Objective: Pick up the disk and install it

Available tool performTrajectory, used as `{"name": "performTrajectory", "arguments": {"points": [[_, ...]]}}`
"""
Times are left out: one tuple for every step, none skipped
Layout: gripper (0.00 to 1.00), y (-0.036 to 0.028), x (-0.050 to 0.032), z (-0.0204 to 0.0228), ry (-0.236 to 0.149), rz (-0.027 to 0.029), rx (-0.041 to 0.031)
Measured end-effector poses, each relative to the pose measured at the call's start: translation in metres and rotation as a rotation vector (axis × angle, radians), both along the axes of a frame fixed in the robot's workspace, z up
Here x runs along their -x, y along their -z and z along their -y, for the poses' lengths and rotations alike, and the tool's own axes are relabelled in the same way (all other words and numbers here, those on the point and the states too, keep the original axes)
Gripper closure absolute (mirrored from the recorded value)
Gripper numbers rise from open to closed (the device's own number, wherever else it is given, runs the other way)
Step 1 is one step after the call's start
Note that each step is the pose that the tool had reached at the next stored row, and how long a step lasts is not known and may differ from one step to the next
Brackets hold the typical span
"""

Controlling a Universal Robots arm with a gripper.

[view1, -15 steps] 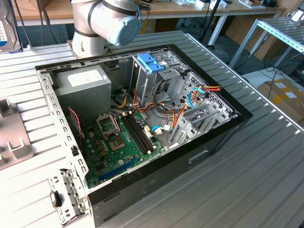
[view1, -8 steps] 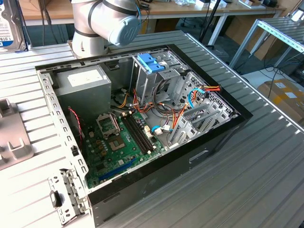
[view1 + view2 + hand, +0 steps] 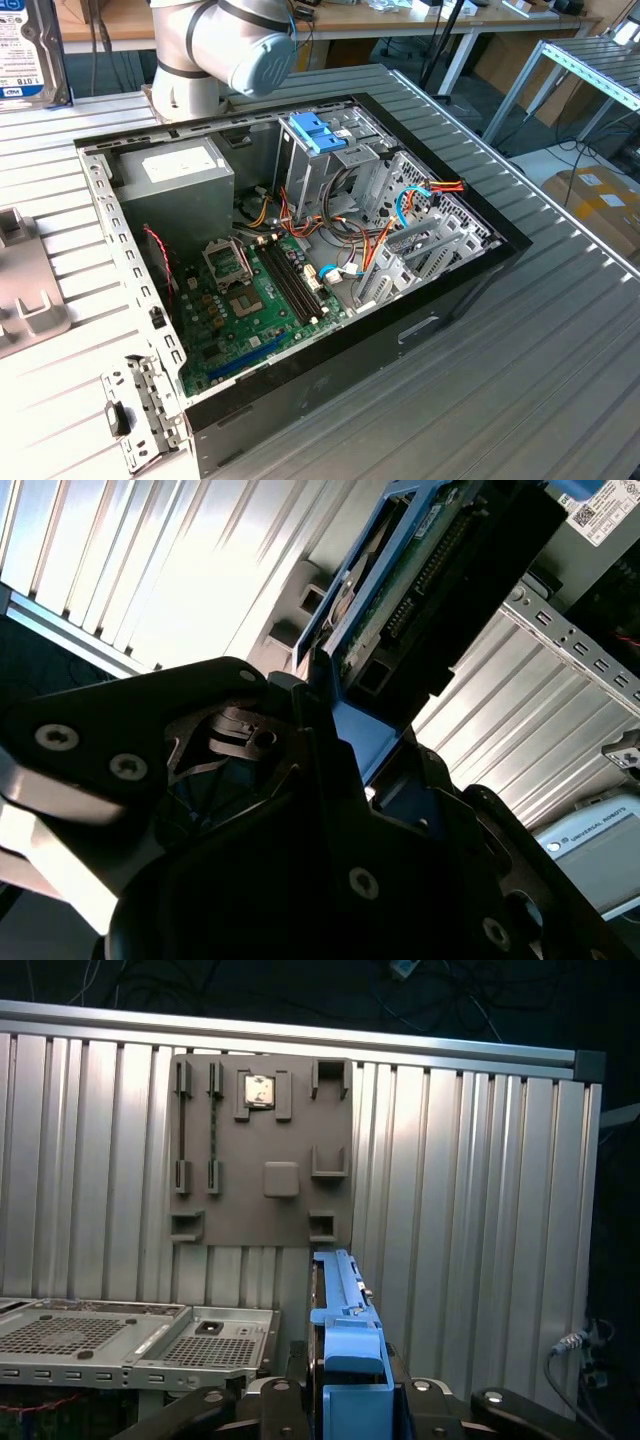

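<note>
The disk [image 3: 343, 1310] stands edge-on between my gripper [image 3: 350, 1385] fingers, its bright blue rail and end tab towards the first wrist camera. The second wrist view has its connector end and blue rail [image 3: 420, 590] sticking out past the black gripper body [image 3: 300, 810]. My gripper is shut on the disk. In the exterior view the disk's labelled silver face [image 3: 30, 50] hangs at the upper left, above the ribbed table and to the exterior view's left of the open computer case [image 3: 300, 250].
A grey fixture plate [image 3: 262, 1150] with small holders lies on the ribbed metal table beyond the disk. Inside the case are the grey power-supply box [image 3: 180, 175], a drive cage with a pale blue latch [image 3: 318, 130], loose cables [image 3: 400, 215] and the motherboard [image 3: 260, 300].
</note>
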State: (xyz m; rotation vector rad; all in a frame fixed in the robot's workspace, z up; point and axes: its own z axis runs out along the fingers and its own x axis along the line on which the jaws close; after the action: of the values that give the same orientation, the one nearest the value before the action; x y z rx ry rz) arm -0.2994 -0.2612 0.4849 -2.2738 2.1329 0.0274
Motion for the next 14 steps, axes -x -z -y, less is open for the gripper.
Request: {"name": "performTrajectory", "arguments": {"points": [[0.63, 0.0001, -0.0023, 0.0002, 0.0, 0.0, 0.0], [0.63, 0.0003, -0.0042, 0.0005, 0.0, 0.0001, -0.0001], [0.63, 0.0003, -0.0055, 0.0008, 0.0, 0.0, 0.0], [0.63, 0.0004, -0.0068, 0.0012, 0.0, 0.0, 0.0], [0.63, 0.0005, -0.0078, 0.0017, 0.0, 0.0, 0.0], [0.63, 0.0006, -0.0094, 0.0028, 0.0, 0.0, -0.0001], [0.63, 0.0008, -0.0104, 0.0038, 0.0, 0.0001, -0.0001], [0.63, 0.0008, -0.0114, 0.0046, 0.0, 0.0001, -0.0001], [0.63, 0.0009, -0.0125, 0.0056, 0.0, 0.0, -0.0001], [0.63, 0.0009, -0.0134, 0.0065, 0.0, 0.0, -0.0001], [0.63, 0.0011, -0.015, 0.0085, 0.0, 0.0, 0.0], [0.63, 0.0012, -0.0159, 0.0099, 0.0, 0.0, -0.0001], [0.63, 0.0012, -0.0167, 0.0109, 0.0, 0.0, -0.0001], [0.63, 0.0013, -0.0182, 0.0126, 0.0, -0.0002, 0.0]]}}
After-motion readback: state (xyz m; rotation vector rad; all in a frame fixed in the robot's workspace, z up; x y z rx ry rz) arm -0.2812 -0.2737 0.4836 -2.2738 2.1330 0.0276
